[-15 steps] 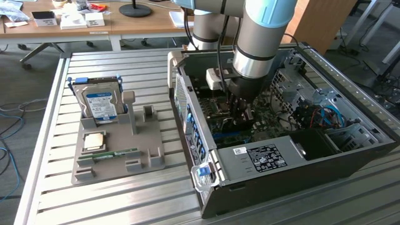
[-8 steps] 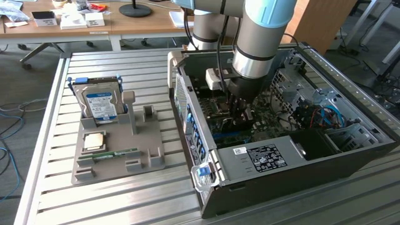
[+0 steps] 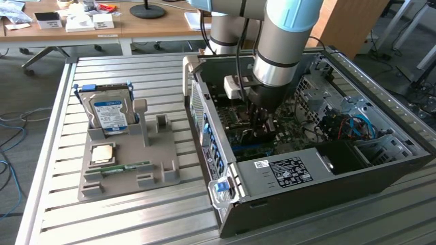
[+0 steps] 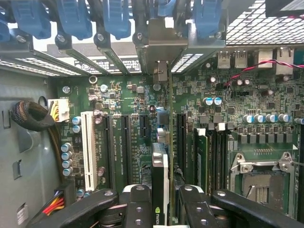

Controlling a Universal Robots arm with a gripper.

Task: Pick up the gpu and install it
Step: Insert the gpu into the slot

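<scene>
The gpu (image 4: 160,164) stands edge-on between my fingers (image 4: 138,205), seen in the wrist view over the green motherboard (image 4: 118,99). My gripper (image 4: 164,202) is shut on it. Its silver end bracket (image 4: 159,45) sits at the case's rear slot openings, under the blue latches (image 4: 116,19). The card's length runs alongside the black expansion slots (image 4: 126,142); whether it is seated I cannot tell. In the exterior view my gripper (image 3: 262,122) reaches straight down inside the open computer case (image 3: 320,199), low over the board, and hides the card.
The power supply (image 3: 289,171) and drive bays (image 3: 354,127) crowd the case. An empty CPU socket (image 4: 261,173) lies beside the slots. On the exterior view's left a grey holder (image 3: 160,168) carries a hard drive (image 3: 109,112), a processor (image 3: 102,153) and a memory stick (image 3: 126,167).
</scene>
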